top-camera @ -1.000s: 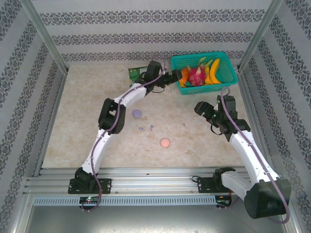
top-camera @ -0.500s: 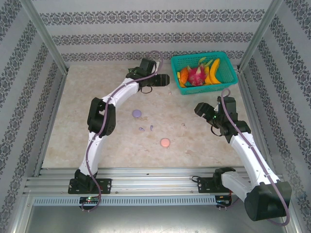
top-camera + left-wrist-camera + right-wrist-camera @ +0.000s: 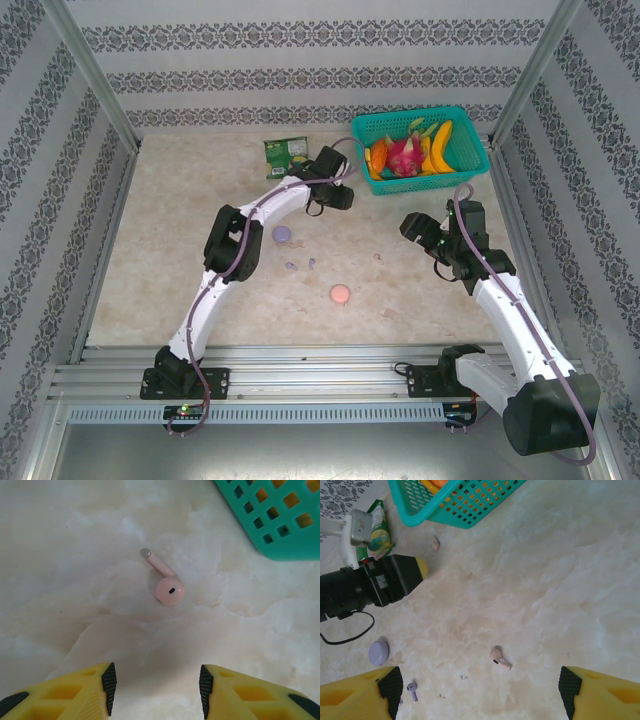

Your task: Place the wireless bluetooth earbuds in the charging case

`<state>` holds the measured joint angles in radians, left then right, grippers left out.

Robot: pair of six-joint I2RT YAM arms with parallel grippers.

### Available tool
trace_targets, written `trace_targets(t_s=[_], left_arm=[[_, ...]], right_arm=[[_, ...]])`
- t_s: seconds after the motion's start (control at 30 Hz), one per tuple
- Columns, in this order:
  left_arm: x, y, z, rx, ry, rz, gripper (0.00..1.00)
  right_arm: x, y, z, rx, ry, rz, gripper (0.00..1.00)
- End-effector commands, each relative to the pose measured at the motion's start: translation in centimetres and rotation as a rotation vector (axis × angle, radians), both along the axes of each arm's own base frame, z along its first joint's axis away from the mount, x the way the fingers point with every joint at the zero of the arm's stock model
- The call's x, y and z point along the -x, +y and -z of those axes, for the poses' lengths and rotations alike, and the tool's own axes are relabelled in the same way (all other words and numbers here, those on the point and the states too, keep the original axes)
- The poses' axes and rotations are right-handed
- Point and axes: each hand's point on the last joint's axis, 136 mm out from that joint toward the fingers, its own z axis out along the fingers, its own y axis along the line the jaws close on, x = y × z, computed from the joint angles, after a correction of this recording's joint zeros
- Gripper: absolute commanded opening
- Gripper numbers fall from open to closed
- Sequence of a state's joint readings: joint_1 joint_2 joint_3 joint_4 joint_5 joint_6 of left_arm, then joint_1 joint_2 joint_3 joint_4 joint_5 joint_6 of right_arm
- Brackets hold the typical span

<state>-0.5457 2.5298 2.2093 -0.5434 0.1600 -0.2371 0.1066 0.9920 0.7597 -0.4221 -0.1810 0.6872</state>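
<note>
Your left end effector [image 3: 155,690] is part-open and empty above the worktop [image 3: 75,555]; a pink earbud [image 3: 167,585] lies mid-frame ahead of its jaws, near the basket [image 3: 280,535] at upper right. Your right end effector [image 3: 480,692] stands wide and empty; a second pink earbud [image 3: 496,658] lies low centre, a purple earbud [image 3: 412,691] lower left below the purple case [image 3: 378,651].

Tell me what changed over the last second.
The left hand pulled back from the teal basket toward the near side, uncovering the green packet, and its fingers narrowed. It holds nothing, and a pink earbud lies just ahead. The right hand, the purple case, the pink case and the purple earbuds stayed put.
</note>
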Motion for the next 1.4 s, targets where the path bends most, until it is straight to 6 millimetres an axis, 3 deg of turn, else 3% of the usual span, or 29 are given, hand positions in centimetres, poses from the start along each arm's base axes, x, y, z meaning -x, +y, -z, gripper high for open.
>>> trace_targets(t_s=[0.0,0.7,1.13,1.37], left_arm=[[-0.5,-0.5,-0.2,-0.054,-0.042,0.001,0.49],[-4.0,-2.4,0.9,-0.081,-0.164,-0.055,0.41],[-4.0,-3.4,1.1,-0.042,-0.154,-0.037,0.33],[-3.5,-3.5,2.0,-0.036,-0.112,-0.034,0.39]], right_arm=[[-0.2,0.0,0.0,0.001,-0.003,-0.008,0.84],[0.5,-0.3,-0.7,0.015,-0.008,-0.007,0.84],[0.8,-0.5,-1.8,0.015,-0.029,0.0,0.83],[1.2,-0.6,-2.5,0.012,-0.048,0.005,0.84]])
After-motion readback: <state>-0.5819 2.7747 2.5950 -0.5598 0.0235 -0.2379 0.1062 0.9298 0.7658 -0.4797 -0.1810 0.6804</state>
